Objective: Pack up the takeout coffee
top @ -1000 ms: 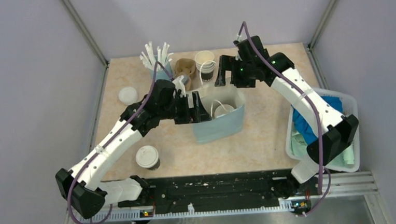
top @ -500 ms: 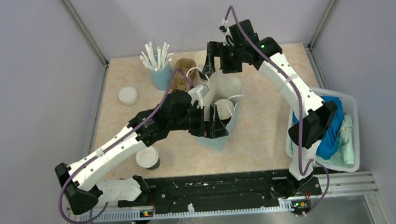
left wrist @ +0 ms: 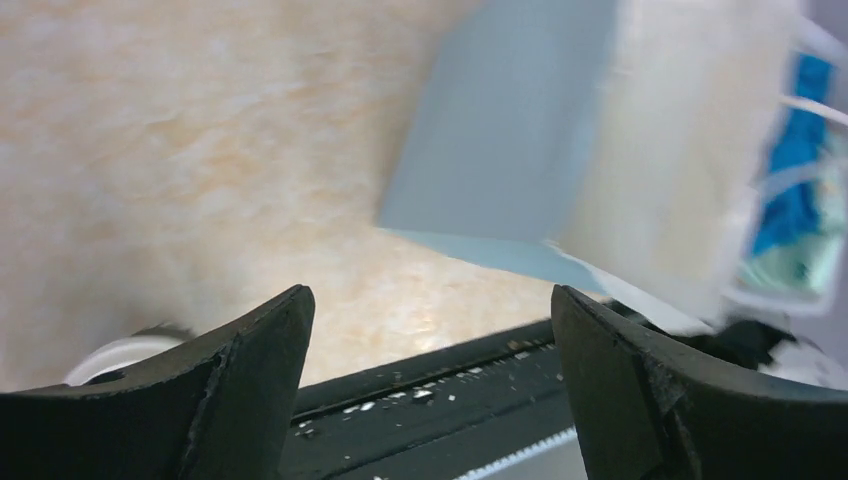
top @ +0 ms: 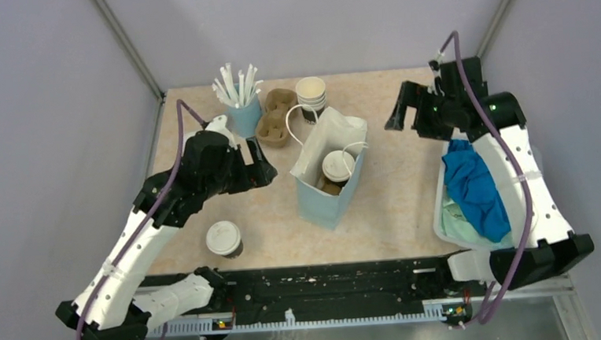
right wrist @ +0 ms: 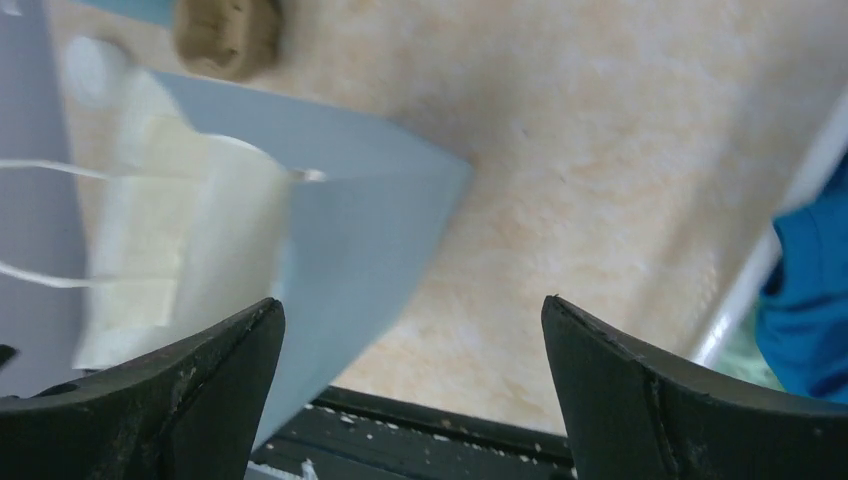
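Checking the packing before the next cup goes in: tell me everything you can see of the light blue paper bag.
The bag is light blue paper outside, cream inside, with thin white cord handles. It stands upright and open-mouthed on the table near the middle. One white-lidded cup sits inside beside something brown. The left gripper and right gripper are open and apart from it.

The paper bag (top: 323, 206) hides the cup (top: 337, 166) inside below its lid.

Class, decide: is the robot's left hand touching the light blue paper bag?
Apart. The top view shows bare beige tabletop between the left hand and the light blue paper bag.
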